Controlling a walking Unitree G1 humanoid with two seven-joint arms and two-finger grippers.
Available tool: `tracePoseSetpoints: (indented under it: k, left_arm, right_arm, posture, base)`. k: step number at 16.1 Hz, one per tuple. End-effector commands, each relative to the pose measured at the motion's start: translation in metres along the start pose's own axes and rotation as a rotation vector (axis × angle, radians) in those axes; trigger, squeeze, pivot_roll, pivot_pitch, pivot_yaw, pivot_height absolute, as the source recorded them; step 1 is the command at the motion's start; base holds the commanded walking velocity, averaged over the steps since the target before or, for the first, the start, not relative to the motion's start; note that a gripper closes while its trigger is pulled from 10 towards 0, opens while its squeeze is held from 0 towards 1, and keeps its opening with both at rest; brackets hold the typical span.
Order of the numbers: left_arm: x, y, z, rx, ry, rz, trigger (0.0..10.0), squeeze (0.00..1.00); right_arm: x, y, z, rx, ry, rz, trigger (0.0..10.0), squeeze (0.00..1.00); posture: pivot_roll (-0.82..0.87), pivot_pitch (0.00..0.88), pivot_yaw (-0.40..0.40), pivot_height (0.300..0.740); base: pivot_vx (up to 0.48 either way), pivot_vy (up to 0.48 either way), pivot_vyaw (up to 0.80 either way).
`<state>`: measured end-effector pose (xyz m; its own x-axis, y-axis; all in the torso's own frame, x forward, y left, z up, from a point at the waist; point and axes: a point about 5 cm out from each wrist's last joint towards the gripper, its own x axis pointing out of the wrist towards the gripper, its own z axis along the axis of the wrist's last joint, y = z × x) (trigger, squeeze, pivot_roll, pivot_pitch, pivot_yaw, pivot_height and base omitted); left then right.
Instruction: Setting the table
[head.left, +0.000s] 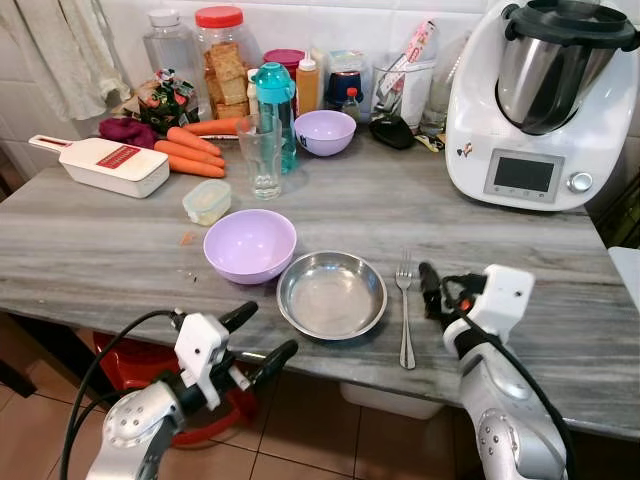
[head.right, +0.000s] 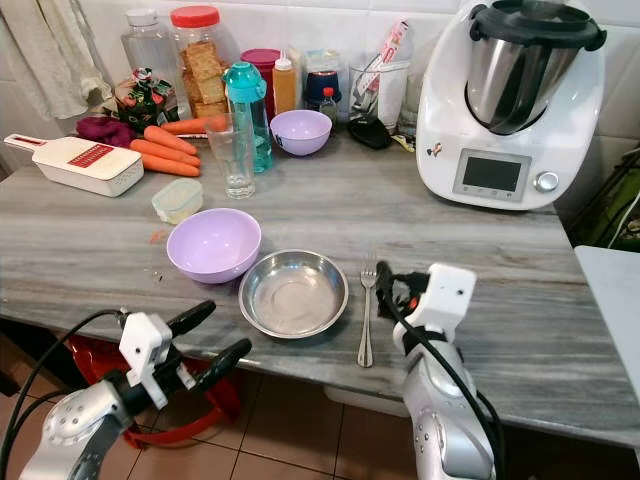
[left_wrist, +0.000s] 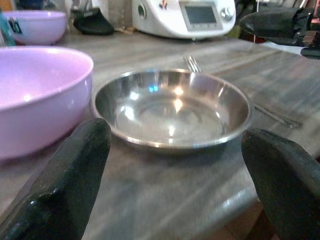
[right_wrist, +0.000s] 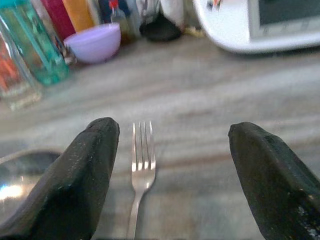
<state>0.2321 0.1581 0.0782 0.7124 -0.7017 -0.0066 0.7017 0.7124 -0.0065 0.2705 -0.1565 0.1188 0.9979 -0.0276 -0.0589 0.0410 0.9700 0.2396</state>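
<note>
1. Right tool (head.left: 437, 292) hovers just beyond the fork (head.left: 405, 305) from the steel bowl (head.left: 331, 294), fingers spread wide, nothing between them. In its wrist view the tines sit nearer one finger than the other. If it closes from here, I judge that one finger may meet the fork first and skid it toward the steel bowl or twist it out of line.

2. Left tool (head.left: 255, 339) hovers just above the near edge of the surface (head.left: 520, 260), in front of the steel bowl, fingers also spread and empty. Pushing forward at this height, it could strike the steel bowl, or slide under the bowl's rim and tip it.

3. Large purple bowl (head.left: 250, 244) touches or nearly touches the steel bowl on the side away from the fork. Any shove on the steel bowl would likely pass to it.

4. Steel bowl sits close to the near edge; a pull toward the robot could drag it off.

5. Fork lies flat and thin beside the steel bowl, tines pointing away from the robot. A flat handle on a hard top is likely hard to pinch; the fingers may slip off it.

6. Drinking glass (head.left: 262, 157), well behind the purple bowl, is at risk only from a long reach.
</note>
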Motion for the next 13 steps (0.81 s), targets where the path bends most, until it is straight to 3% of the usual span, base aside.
tracePoseSetpoints:
  k: [1,2,5,13]
  left_arm:
    - [0.0004,0.0030,0.0011,0.008,-0.004,0.014,10.0,0.00]
    - [0.0012,0.0027,0.0014,0.008,-0.008,0.015,10.0,0.00]
    - [0.0032,0.0023,0.0031,0.009,-0.016,0.019,10.0,0.00]
    - [0.0032,0.0023,0.0031,0.009,-0.016,0.019,10.0,0.00]
  right_arm:
    - [-0.0025,-0.0006,0.0074,-0.014,-0.043,-0.001,10.0,0.04]
    - [-0.0048,-0.0018,0.0093,-0.002,-0.058,-0.007,10.0,0.00]
    - [-0.0101,-0.0036,0.0079,-0.048,-0.042,0.003,10.0,0.00]
    - [-0.0101,-0.0036,0.0079,-0.048,-0.042,0.003,10.0,0.00]
  posture:
    - [-0.01,0.000,0.024,0.740]
    - [-0.01,0.000,0.023,0.740]
    - [-0.01,0.000,0.021,0.740]
    - [-0.01,0.000,0.021,0.740]
  base:
    - [0.000,0.000,0.00]
    - [0.000,0.000,0.00]
    - [0.000,0.000,0.00]
    - [0.000,0.000,0.00]
